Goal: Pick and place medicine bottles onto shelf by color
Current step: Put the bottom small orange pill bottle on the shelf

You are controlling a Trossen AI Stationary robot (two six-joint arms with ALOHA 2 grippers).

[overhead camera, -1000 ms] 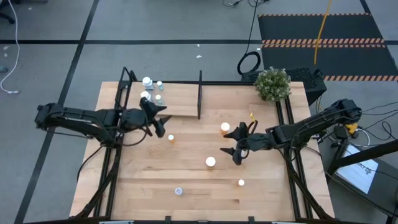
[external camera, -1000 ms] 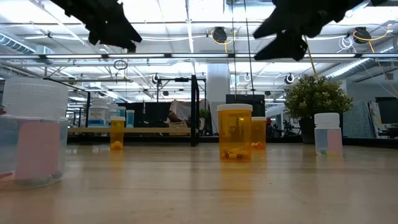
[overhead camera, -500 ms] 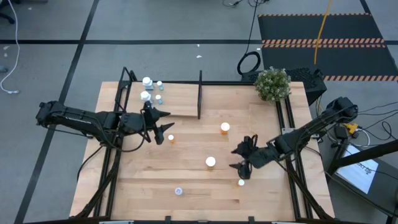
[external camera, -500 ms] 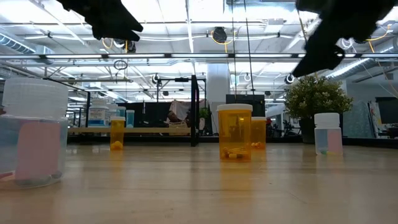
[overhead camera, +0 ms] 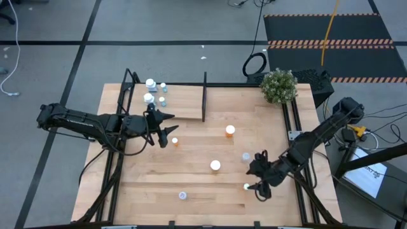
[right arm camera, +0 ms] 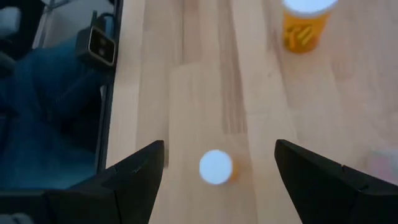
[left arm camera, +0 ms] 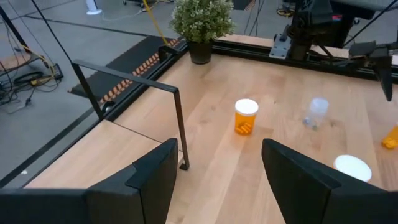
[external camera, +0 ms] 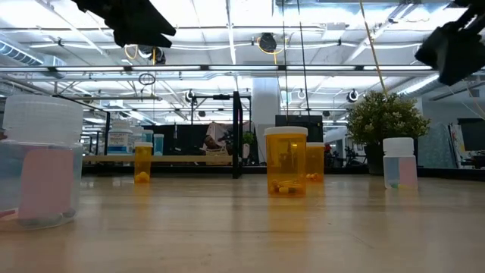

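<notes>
The right hand (overhead camera: 259,186) hovers with its fingers spread and empty over a small orange bottle (overhead camera: 246,186) with a white cap, which stands upright on the worktop (overhead camera: 203,191) well away from the black upright divider (overhead camera: 204,95), toward the front right. In the right wrist view that bottle (right arm camera: 216,168) shows as a round white cap between the two dark fingers, so the step in hand looks like the approach to a pick. To do it well, the hand should probably centre the cap between the fingers, come straight down and close on the smooth cylindrical body below the cap; the bottle is small and light, so a sideways nudge could tip or roll it. The left hand (overhead camera: 166,127), fingers also spread and holding nothing, waits near the divider, just in front of the shelf (overhead camera: 184,102), a low light-wood platform with thin black metal posts. Several pale and white bottles (overhead camera: 152,92) already stand on the shelf's far-left end, away from the divider. Left on the bare plank worktop are a wider orange bottle (overhead camera: 229,131), a white-capped one (overhead camera: 215,165), a small orange one (overhead camera: 175,141) and two pale clear ones (overhead camera: 245,156).
</notes>
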